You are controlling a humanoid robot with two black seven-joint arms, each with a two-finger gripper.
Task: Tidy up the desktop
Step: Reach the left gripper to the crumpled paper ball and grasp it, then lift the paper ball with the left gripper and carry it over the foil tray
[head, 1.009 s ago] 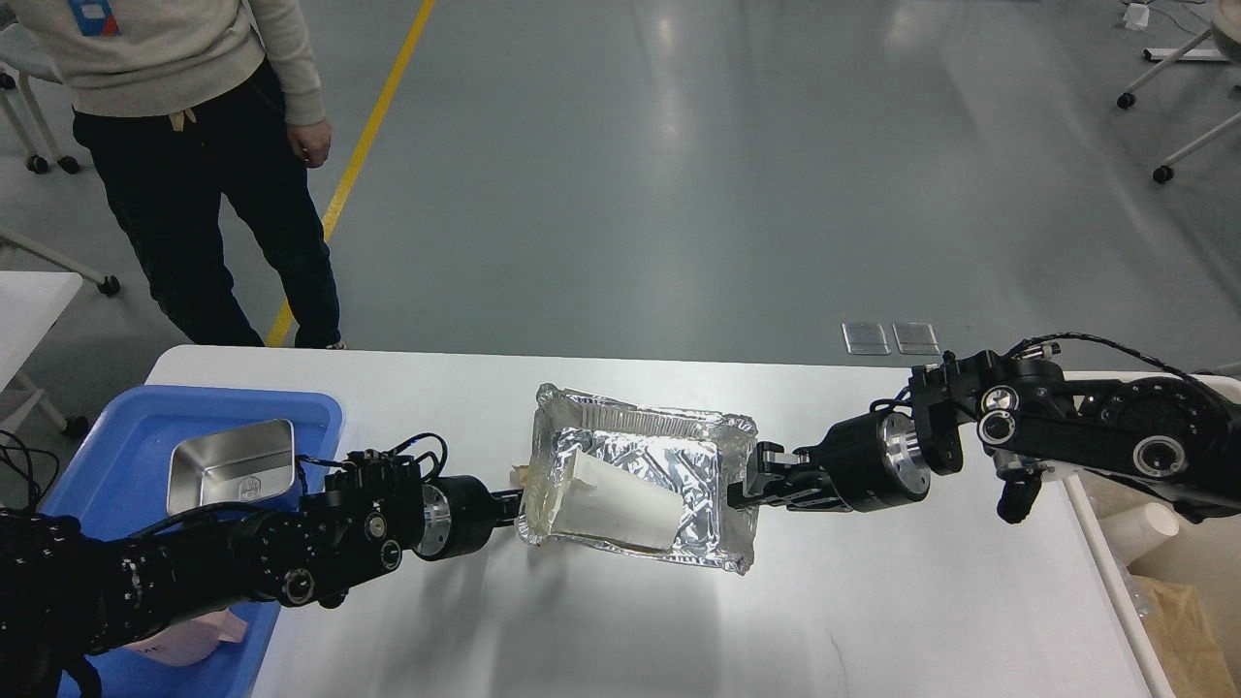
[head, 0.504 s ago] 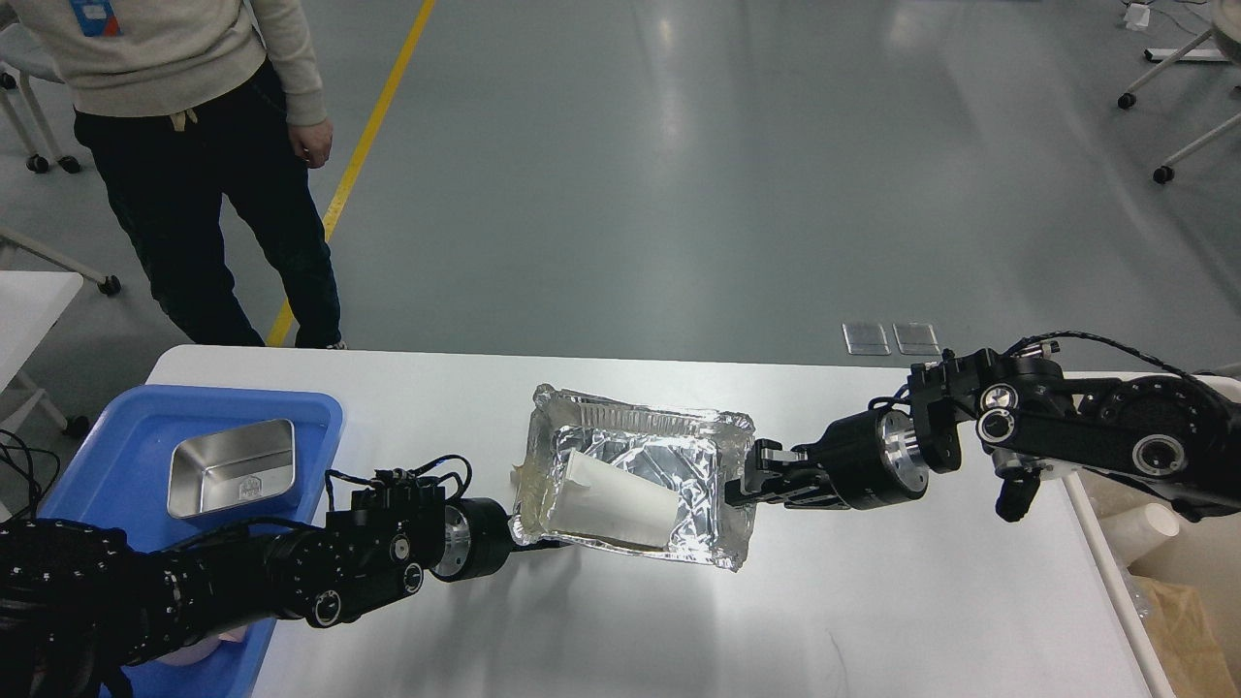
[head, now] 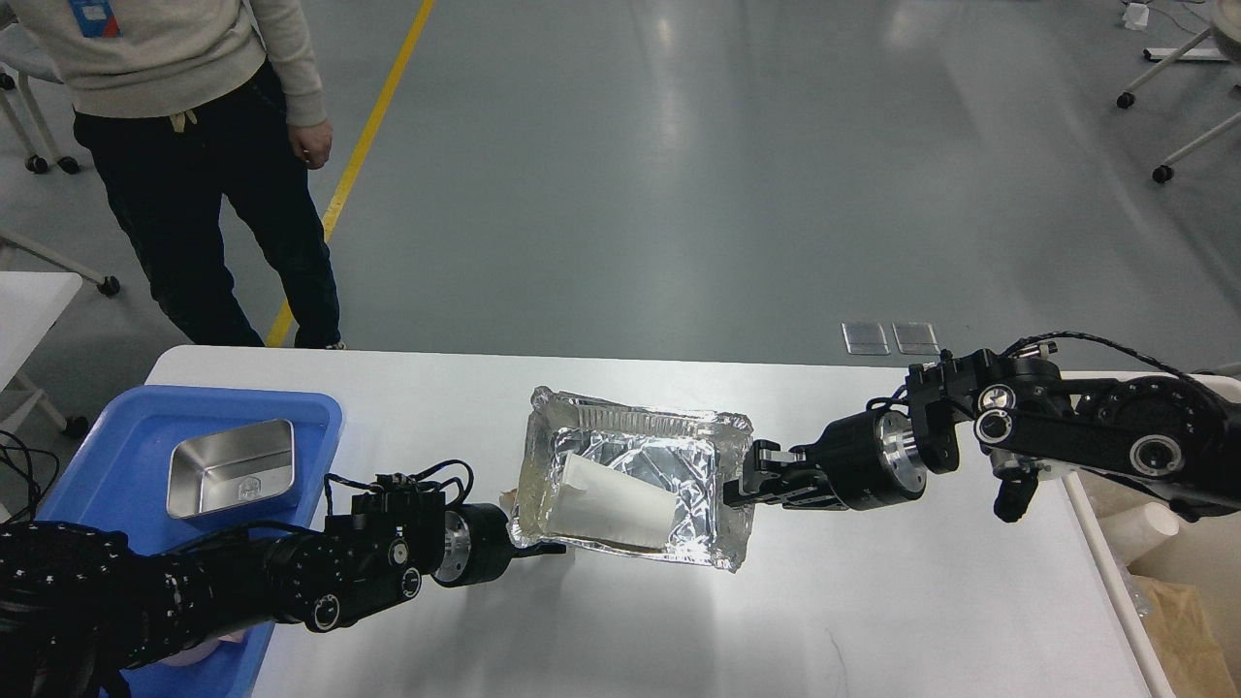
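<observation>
A crumpled foil tray (head: 679, 456) is held up over mid-desktop (head: 873, 601) with a white paper cup (head: 611, 502) lying on its side inside. My right gripper (head: 745, 488) comes in from the right and is shut on the tray's right rim. My left gripper (head: 541, 549) is at the tray's front left corner. One dark finger shows under the foil edge, and the foil hides the rest. A crumpled brown paper on the table shows past the tray's left rim.
A blue plastic tray (head: 126, 427) at the left holds a steel container (head: 231, 467) and something pink near my left arm. A beige bin (head: 1144, 543) with paper waste stands off the right edge. A person (head: 194, 145) stands beyond the far left corner.
My left arm has moved toward me and to the right, its gripper going from the tray's left rim to its front left corner. The tray shifted slightly left. The right arm barely moved.
</observation>
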